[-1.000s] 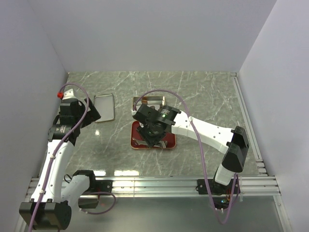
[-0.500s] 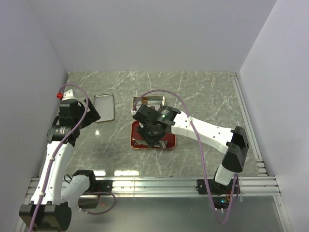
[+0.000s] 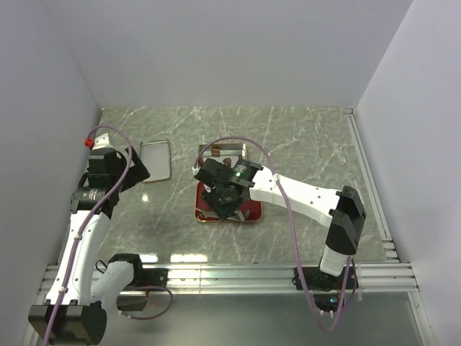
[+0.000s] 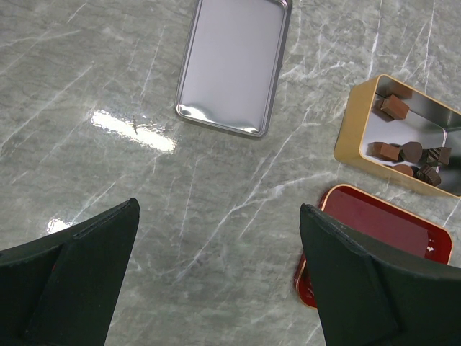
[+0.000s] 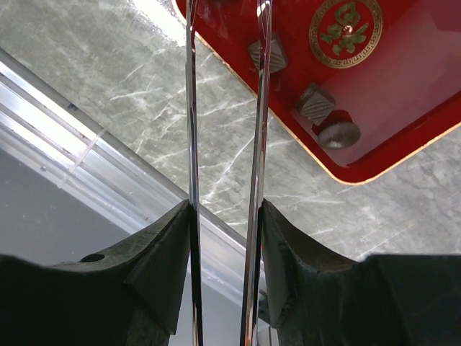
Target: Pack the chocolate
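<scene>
Several small brown chocolate pieces [image 4: 385,151], varied shapes

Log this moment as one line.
left claw open over table | right claw shut on tongs | tongs over red tray | chocolate pieces in gold tin and on tray

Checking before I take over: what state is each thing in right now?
Left gripper: open, empty, above the table.
Right gripper: shut on the tongs.
Tongs: held, reaching over the red tray.
Red tray: three chocolates showing.
Gold tin: open, several chocolates inside.
Lid: off, lying apart.
</scene>
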